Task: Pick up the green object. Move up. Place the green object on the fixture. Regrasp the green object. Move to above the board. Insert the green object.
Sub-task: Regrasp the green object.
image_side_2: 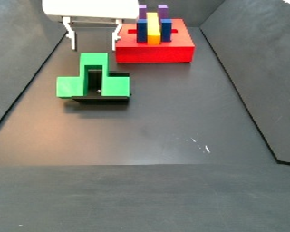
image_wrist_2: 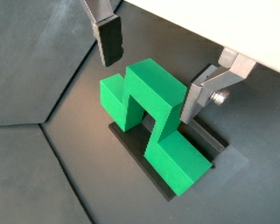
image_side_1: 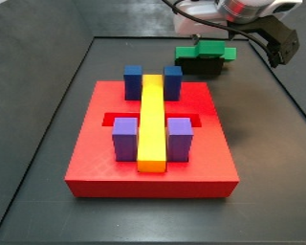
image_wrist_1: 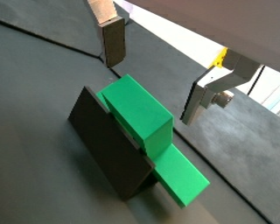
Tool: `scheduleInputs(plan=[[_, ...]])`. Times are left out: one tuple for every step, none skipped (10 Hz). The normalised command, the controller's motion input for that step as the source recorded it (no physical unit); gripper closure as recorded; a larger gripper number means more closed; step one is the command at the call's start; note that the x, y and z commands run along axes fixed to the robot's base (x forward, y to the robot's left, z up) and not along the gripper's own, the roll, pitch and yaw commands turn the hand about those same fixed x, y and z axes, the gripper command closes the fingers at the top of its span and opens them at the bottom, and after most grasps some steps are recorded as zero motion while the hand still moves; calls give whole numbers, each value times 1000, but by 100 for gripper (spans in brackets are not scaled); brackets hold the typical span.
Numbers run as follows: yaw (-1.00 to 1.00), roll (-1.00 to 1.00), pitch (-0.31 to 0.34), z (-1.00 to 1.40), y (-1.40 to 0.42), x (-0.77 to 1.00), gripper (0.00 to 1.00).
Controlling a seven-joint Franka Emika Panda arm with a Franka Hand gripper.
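On the fixture: the green object [image_wrist_1: 149,131] lies across the dark fixture [image_wrist_1: 105,144], one end jutting past its edge.
Wrist view, gripper: the gripper [image_wrist_1: 160,74] hangs above the piece, fingers [image_wrist_1: 113,39] spread wide, nothing between them.
Wrist view, seating: the green object [image_wrist_2: 154,118] sits over the fixture [image_wrist_2: 189,179], whose base plate shows beneath; the gripper [image_wrist_2: 160,70] stands parted and clear of the piece.
Side view, layout: the green object [image_side_1: 202,51] rests on the fixture [image_side_1: 201,67] just behind the red board [image_side_1: 149,158], which carries blue blocks [image_side_1: 153,81], purple blocks [image_side_1: 126,139] and a yellow bar [image_side_1: 152,124].
Side view, clearance: the gripper [image_side_2: 93,41] hovers above the green object [image_side_2: 90,77] and fixture [image_side_2: 108,89] on the tabletop [image_side_2: 172,127]; the board [image_side_2: 156,45] lies beyond.
Done, as I judge: pick up, lift and placing on the fixture.
Step in hand: likely the regrasp, not yet made.
Left: regrasp, carry above the board, insert.
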Motion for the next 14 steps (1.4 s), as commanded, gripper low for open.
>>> scheduleInputs(plan=[[11, 0, 0, -231, 0, 91, 0], [9, 0, 0, -217, 0, 54, 0], [11, 0, 0, -203, 0, 51, 0], [26, 29, 0, -231, 9, 37, 0], [31, 6, 0, -271, 31, 80, 0], [34, 0, 0, -280, 40, 120, 0], [37, 0, 0, -286, 40, 131, 0], [37, 14, 0, -291, 49, 129, 0], [34, 43, 9, -266, 49, 120, 0], [40, 0, 0, -57, 46, 37, 0], [0, 0, 0, 0, 100, 0, 0], [0, -29, 6, 0, 89, 40, 0], [0, -83, 0, 23, 91, 0, 0], [0, -23, 0, 0, 0, 0, 0]])
